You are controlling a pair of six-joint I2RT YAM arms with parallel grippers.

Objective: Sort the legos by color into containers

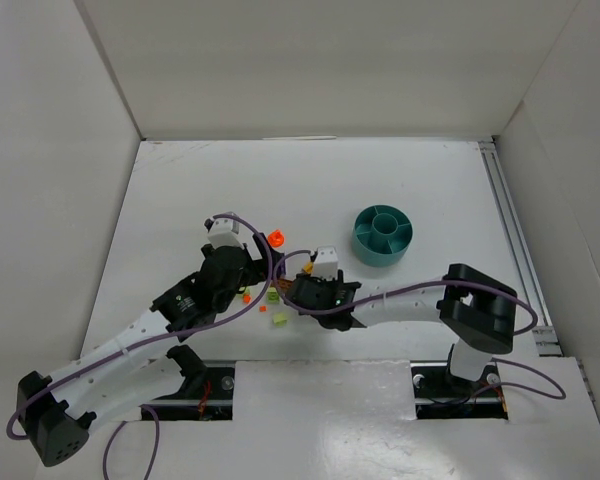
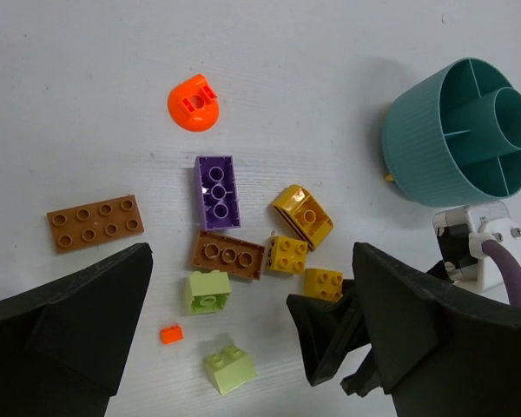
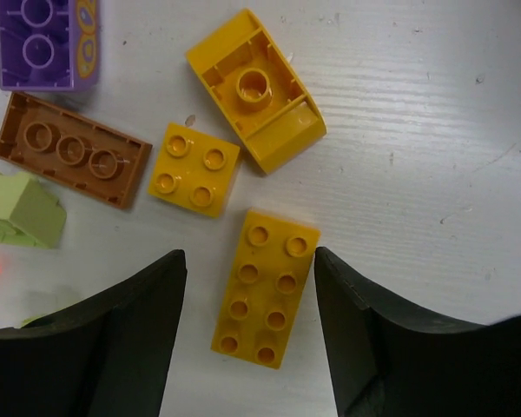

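The left fingers (image 2: 252, 261) are spread wide above the pile, holding nothing. Under them lie a flat brown eight-stud plastic plate (image 2: 95, 222) at 9 o'clock and a purple oblong plastic brick (image 2: 217, 191) at 12.

The right fingers (image 3: 247, 261) are parted too and empty. They straddle the yellow-orange eight-stud plastic brick (image 3: 265, 288), which lies studs-up on the white worktop (image 3: 434, 130). We cannot tell whether they touch its long sides.

Our judgement: descend straight, close on the long sides, and keep clear of the square four-stud yellow brick (image 3: 194, 169) at 11 o'clock.

The ribbed teal round plastic tub (image 2: 421, 148) stands at 2 o'clock of the pile, apart from it. The left wrist and top external views show its wedge compartments. Only the right wrist view shows how closely the fingers flank the brick.
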